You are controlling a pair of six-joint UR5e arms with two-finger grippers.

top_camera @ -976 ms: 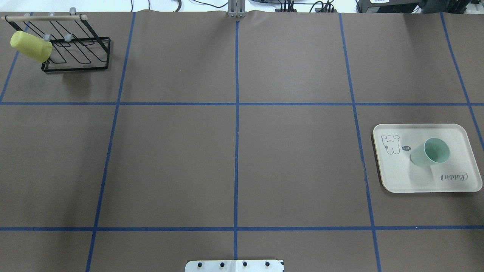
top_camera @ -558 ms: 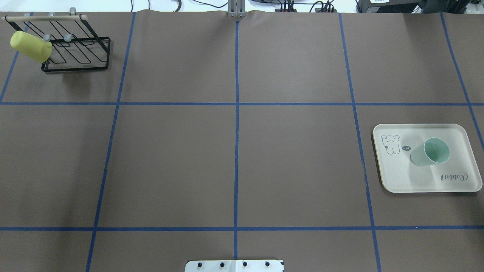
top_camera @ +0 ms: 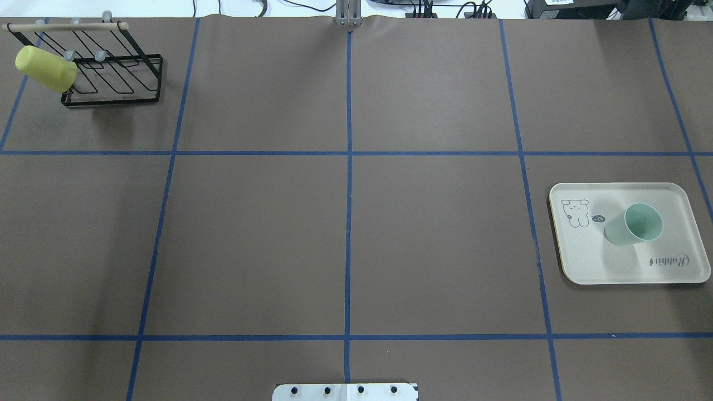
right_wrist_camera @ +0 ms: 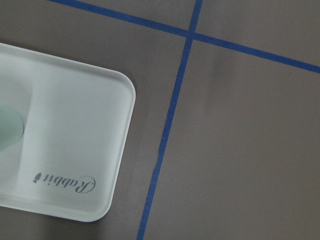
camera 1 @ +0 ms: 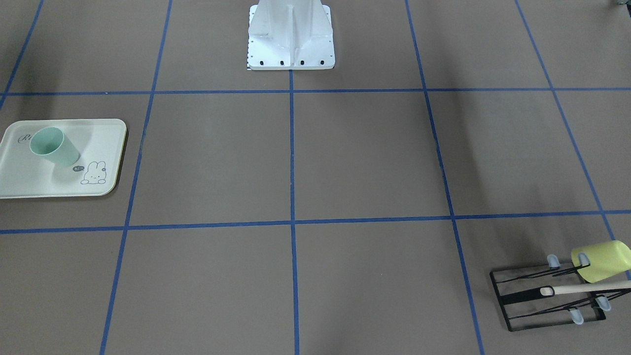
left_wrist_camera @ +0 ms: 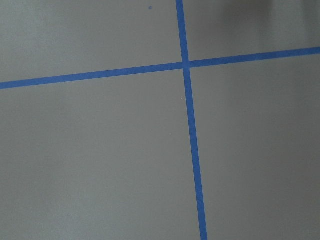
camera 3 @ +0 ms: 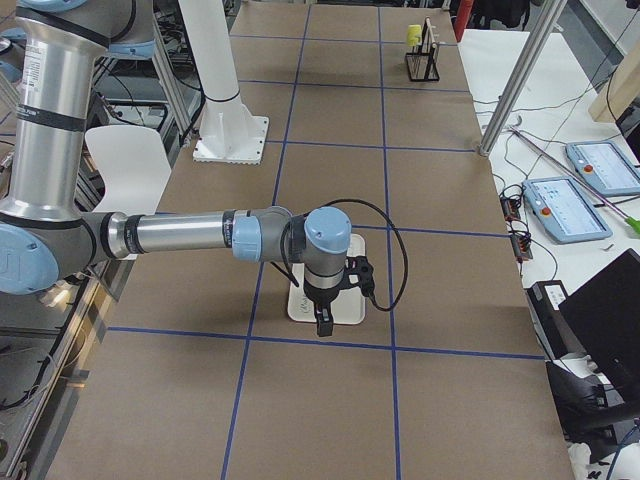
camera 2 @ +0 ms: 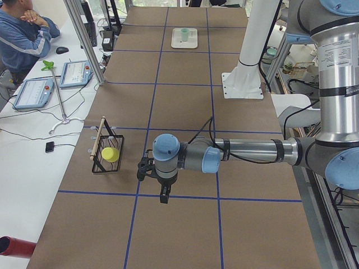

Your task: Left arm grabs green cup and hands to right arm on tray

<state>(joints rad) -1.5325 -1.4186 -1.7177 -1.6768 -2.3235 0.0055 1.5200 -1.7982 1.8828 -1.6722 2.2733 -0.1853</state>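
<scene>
Near the cream rectangular plastic tray (top_camera: 585,267) with its raised rim, the right arm's black two-finger gripper (camera 3: 322,326) hovers pointing down, and the job looks all but finished: the small mint-green plastic tumbler (top_camera: 632,225) stands upright near the tray's middle, free of both arms. To close the step well, this wrist should probably rise straight up before swinging away, since so light a cup would tip at a brush. Whether its jaws are spread or pressed together cannot be told, as it shows only from the side. The same holds for the left arm's black gripper (camera 2: 163,197), which hangs over bare brown paper-covered table (top_camera: 250,234). In the overhead view the tray sits at 3 o'clock; at 10 o'clock, well apart, a yellow-green plastic cup (top_camera: 44,68) hangs tilted on a black wire rack (top_camera: 111,83)
</scene>
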